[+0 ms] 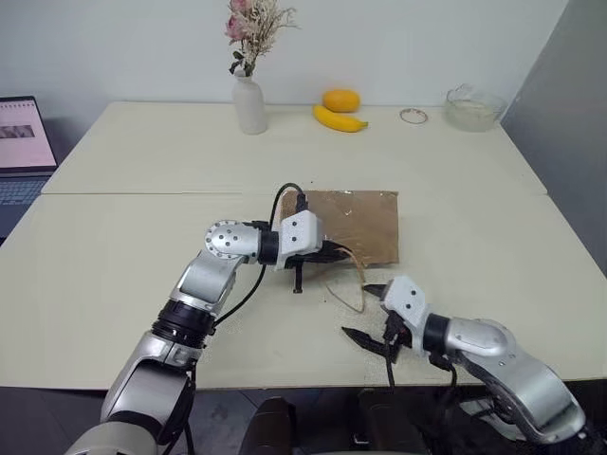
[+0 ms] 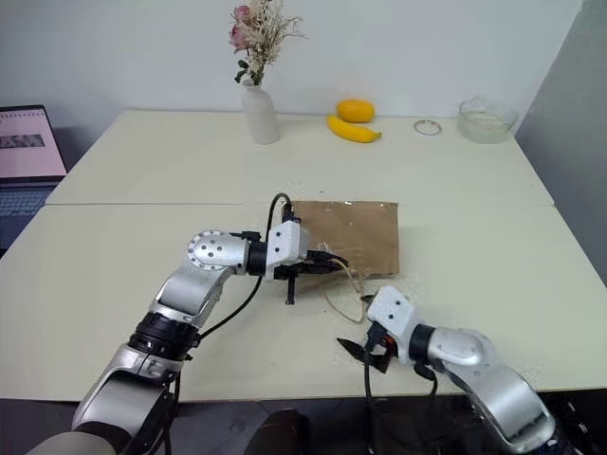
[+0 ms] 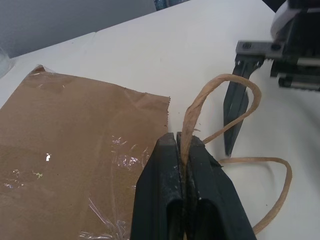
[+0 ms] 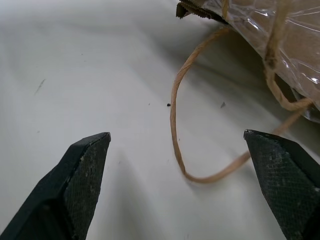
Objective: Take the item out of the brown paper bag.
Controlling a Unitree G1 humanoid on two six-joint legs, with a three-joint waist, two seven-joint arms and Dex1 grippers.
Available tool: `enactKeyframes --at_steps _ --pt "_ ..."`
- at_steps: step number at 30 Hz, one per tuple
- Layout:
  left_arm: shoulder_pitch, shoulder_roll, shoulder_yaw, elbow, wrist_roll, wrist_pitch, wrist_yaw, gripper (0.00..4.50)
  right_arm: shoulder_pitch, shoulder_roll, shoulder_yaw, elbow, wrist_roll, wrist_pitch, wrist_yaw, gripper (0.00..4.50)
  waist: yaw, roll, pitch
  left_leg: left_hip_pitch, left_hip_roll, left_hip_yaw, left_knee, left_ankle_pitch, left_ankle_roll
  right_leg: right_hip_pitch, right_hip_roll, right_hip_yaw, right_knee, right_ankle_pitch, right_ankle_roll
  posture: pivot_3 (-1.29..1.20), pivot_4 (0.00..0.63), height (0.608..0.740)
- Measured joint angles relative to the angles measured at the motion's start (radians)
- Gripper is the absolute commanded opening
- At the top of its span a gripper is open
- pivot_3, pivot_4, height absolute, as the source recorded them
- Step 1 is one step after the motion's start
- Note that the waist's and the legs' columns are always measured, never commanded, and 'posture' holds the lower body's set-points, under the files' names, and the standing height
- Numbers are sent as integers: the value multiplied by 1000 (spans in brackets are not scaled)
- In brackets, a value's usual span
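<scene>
The left gripper (image 3: 183, 150) pinches 1 thin twisted paper-cord handle (image 3: 200, 105) between its 2 smooth black fingers, just beside the flat, creased brown paper bag (image 1: 356, 223) with glossy tape patches. The right gripper (image 4: 180, 165), ribbed pads spread wide and empty, frames the second cord loop (image 4: 176, 125) lying on the matte cream table (image 1: 142, 256); the bag's mouth is just beyond it

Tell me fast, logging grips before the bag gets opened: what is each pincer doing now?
Left pincer: closed on a cord handle of the brown paper bag.
Right pincer: open, holding nothing.
</scene>
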Motion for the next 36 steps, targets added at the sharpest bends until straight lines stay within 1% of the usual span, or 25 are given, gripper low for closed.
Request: enactKeyframes --at_steps 1,2,5,10,11,16,20,22,27,31,36 --pt "0 0 0 -4 -2 4 1 0 -15 14 15 24 -15 -9 -6 3651 0 0 0 0 0 0 0 0 0 0 0 0 0 0 0 0 150 740" --pt "0 0 0 -9 -4 15 8 0 -31 25 34 53 -41 -23 -11 3192 0 0 0 0 0 0 0 0 0 0 0 0 0 0 0 0 150 740" --pt "0 -5 4 -21 -11 59 32 0 -43 44 47 112 -82 -38 -20 2100 2 0 0 -1 0 0 0 0 0 0 0 0 0 0 0 0 150 740" --pt "-15 -10 22 -37 -36 112 54 0 -35 59 54 128 -114 -39 -28 320 2 0 0 -1 0 -1 0 0 0 0 0 0 0 0 0 0 150 740" --pt "-19 -10 23 -37 -37 116 58 0 -30 59 60 125 -119 -40 -29 22 1 0 0 0 0 -1 0 0 0 0 0 0 0 0 0 0 150 740" --pt "-44 -26 37 -28 -40 150 89 0 -13 58 68 109 -155 -44 -41 22 4 0 0 0 0 -1 0 0 0 1 -1 0 0 0 0 0 150 740" --pt "-122 -75 66 32 -40 192 176 0 -11 44 98 109 -212 -65 -48 22 4 -1 -1 0 -1 -1 0 0 0 1 -1 0 0 0 0 0 150 740" --pt "-173 -97 91 79 -44 231 225 0 -15 18 125 110 -258 -95 -47 22 4 -1 -1 0 -2 0 0 0 0 1 -1 -1 0 0 0 0 150 740" --pt "-255 -115 142 137 -72 301 277 0 -11 3 150 111 -318 -137 -45 22 5 -2 -2 0 -1 -1 0 0 0 1 -1 -1 0 0 0 0 150 740" --pt "-349 -113 185 180 -77 287 299 0 -5 3 160 112 -348 -155 -43 22 5 -3 -4 1 -2 0 0 0 0 1 -2 -1 -1 0 0 0 150 740" --pt "-389 -101 198 254 -75 246 302 0 0 5 161 116 -365 -167 -43 22 5 -3 -7 1 -2 0 0 0 0 2 -2 -1 -1 0 0 0 150 740"
